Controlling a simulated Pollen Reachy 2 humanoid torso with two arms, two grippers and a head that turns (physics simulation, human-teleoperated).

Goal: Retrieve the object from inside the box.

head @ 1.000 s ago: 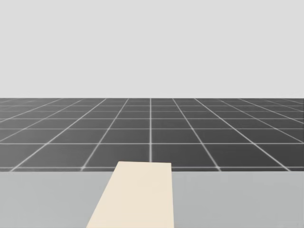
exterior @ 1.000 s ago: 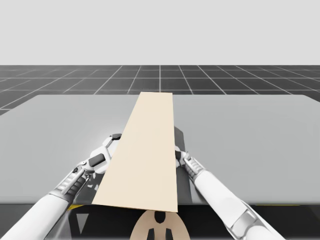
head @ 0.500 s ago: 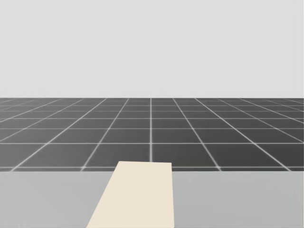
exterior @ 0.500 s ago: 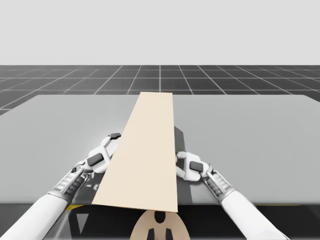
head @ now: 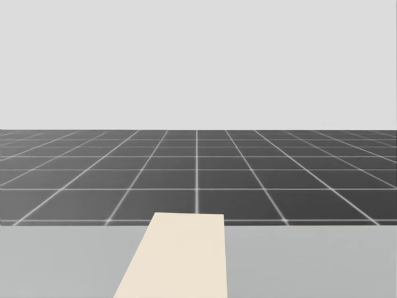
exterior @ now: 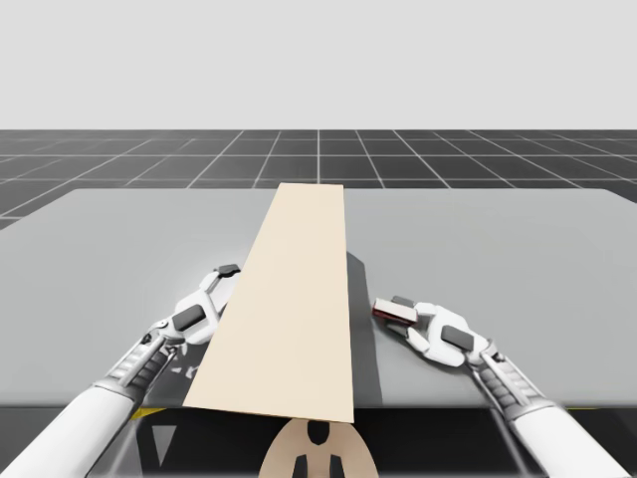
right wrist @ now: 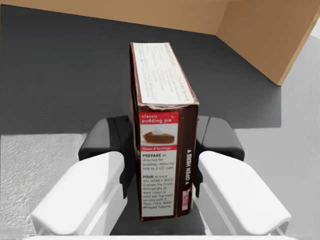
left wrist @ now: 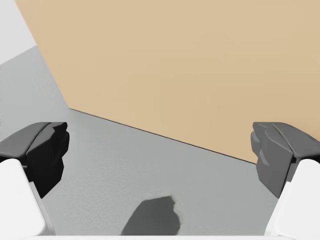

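A tall tan cardboard box (exterior: 294,299) stands in the middle of the grey table (exterior: 518,249), its raised panel hiding the inside. My right gripper (exterior: 395,310) is out to the right of the box, shut on a small dark red-brown carton (exterior: 394,310). In the right wrist view the carton (right wrist: 162,125) stands on edge between both fingers (right wrist: 107,142), with the cardboard walls (right wrist: 265,35) ahead. My left gripper (exterior: 221,282) rests against the box's left side. It is open (left wrist: 160,155) and faces the tan wall (left wrist: 175,65).
The tan panel (head: 180,254) rises at the near middle in the head view, with grey table (head: 310,261) on both sides. Dark gridded floor (exterior: 318,154) lies beyond the table's far edge. Open table surface extends right of my right gripper.
My right arm has drawn back from the box's side and swung out to the right, bringing the dark red-brown carton with it. My left arm has stayed put. My head has tipped slightly.
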